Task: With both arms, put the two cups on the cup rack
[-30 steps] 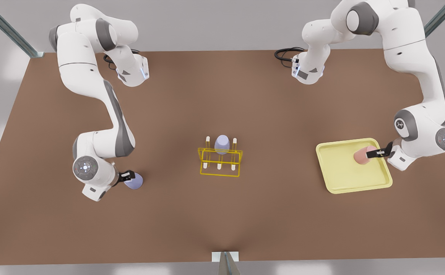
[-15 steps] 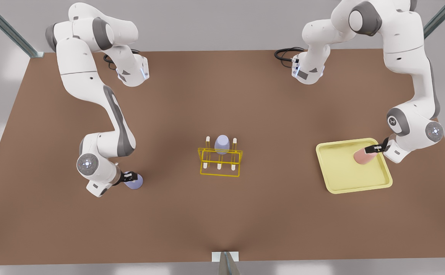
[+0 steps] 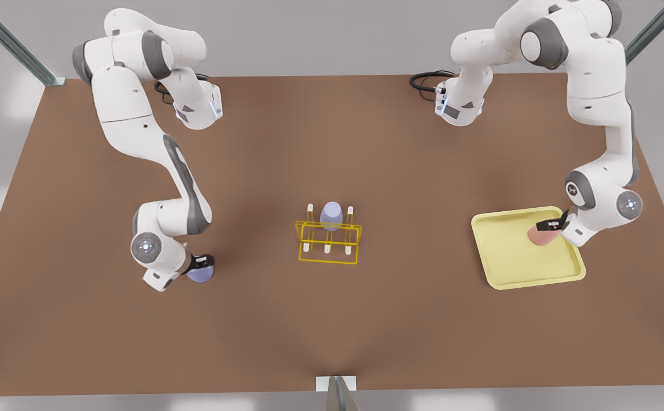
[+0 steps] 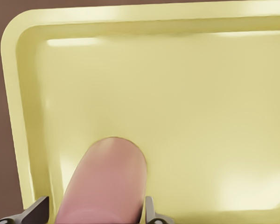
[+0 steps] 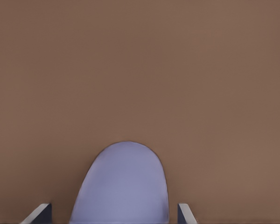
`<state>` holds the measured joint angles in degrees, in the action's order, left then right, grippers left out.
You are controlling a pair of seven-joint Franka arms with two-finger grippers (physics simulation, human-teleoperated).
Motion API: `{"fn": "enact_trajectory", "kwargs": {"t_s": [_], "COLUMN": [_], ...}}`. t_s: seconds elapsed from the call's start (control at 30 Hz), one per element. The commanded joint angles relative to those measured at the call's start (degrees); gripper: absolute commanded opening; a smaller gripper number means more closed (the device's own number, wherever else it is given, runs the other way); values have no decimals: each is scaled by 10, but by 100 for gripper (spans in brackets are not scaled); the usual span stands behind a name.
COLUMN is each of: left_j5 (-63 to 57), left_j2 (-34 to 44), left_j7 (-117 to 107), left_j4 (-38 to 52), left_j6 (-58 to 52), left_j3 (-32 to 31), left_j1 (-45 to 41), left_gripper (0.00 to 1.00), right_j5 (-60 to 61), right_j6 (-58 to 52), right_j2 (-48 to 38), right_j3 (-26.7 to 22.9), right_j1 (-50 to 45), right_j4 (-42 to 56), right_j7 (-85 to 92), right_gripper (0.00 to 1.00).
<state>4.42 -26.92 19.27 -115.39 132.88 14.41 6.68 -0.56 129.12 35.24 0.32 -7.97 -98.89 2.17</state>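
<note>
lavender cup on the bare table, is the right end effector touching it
Apart. The right wrist view shows brown table between the lavender cup and the right end effector on both sides.

Simulated robot lab, bare brown table (image 3: 332, 319), 2 mounted white arms (image 3: 138, 131)

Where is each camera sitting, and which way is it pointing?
Front view: high up, looking down on the table, cup rack and both arms.
Left wrist view: rides the left arm; left end effector, open, flanks the salmon cup on the yellow tray.
Right wrist view: rides the right arm; right end effector, open, flanks the lavender cup on the table.
Shared: the front view shows both cups too.
</note>
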Motion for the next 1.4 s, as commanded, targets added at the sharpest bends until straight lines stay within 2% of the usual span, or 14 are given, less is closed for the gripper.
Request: {"fn": "enact_trajectory", "kwargs": {"t_s": [0.0, 0.13, 0.27, 0.47, 0.5, 0.73, 0.77, 0.93, 0.97, 1.03, 1.07, 1.27, 1.37], "left_j5": [0, 1, 19, 20, 20, 20, 20, 20, 20, 21, 21, 21, 20], "left_j2": [-3, -3, -9, -14, -14, -20, -20, -16, -16, -14, -9, 2, 76], "left_j7": [15, 15, 15, 15, 15, 14, 14, 12, 10, 9, 5, -11, -66], "left_j4": [-2, -12, -12, -12, -12, -12, -12, -11, -11, -11, -11, -11, -8], "left_j6": [27, 27, 35, 46, 46, 57, 57, 55, 55, 52, 46, 31, -53], "left_j3": [0, -1, -2, -3, -3, -3, -3, -8, -8, -8, -8, -8, -8], "left_j1": [0, -1, -2, -4, -4, -5, -5, -7, -8, -10, -12, -20, -83], "left_gripper": [100, 100, 100, 100, 91, 90, 85, 85, 84, 83, 83, 82, 82], "right_j5": [-1, -13, -13, -14, -14, -14, -14, -14, -14, -14, -14, -10, -9], "right_j6": [1, 21, 106, 123, 124, 126, 126, 126, 126, 124, 124, 127, 127], "right_j2": [2, -3, -19, -16, -15, -22, -22, -21, -21, -20, -19, -14, -18], "right_j3": [0, 0, 0, 0, 0, 0, 0, 0, 0, 0, 0, 2, 11], "right_j1": [0, 0, 2, 2, 2, 0, 0, -1, 0, 0, 0, 1, 3], "right_j4": [-3, -9, -51, -68, -70, -104, -106, -105, -104, -103, -100, -71, -59], "right_j7": [1, 1, 1, 1, 1, 5, 5, 6, 6, 6, 6, 5, 13], "right_gripper": [100, 100, 100, 100, 100, 100, 100, 100, 97, 78, 74, 73, 73]}}
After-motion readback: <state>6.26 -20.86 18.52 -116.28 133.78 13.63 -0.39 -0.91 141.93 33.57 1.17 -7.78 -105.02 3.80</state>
